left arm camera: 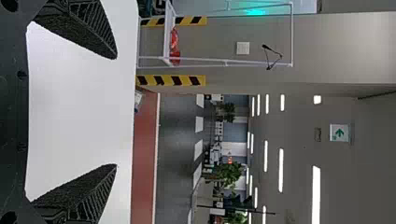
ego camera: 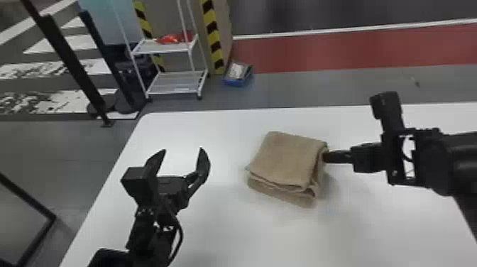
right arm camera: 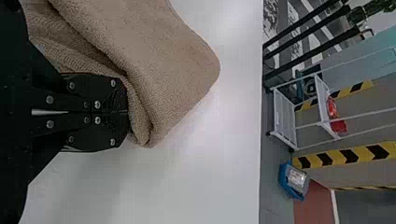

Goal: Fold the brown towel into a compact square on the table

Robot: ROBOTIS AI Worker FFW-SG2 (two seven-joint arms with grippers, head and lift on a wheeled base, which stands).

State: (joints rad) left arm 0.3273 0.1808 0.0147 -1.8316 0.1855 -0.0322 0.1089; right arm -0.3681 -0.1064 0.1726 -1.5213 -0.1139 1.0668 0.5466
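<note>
While my right gripper (ego camera: 324,157), jaws closed, touches the folded brown towel (ego camera: 287,159) at its three o'clock side on the white tabletop (ego camera: 220,230), my left gripper (ego camera: 182,149), jaws open, is well apart, toward nine.

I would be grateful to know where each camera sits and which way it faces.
Head view: on the robot's head, looking forward and down over the table and brown towel; left gripper and right gripper show.
Left wrist view: on the left wrist, looking between its own open jaws, across the table into the room.
Right wrist view: on the right wrist, looking past its own closed jaws and the brown towel toward the white rack.
Shared: head and right wrist views both show the brown towel.
</note>
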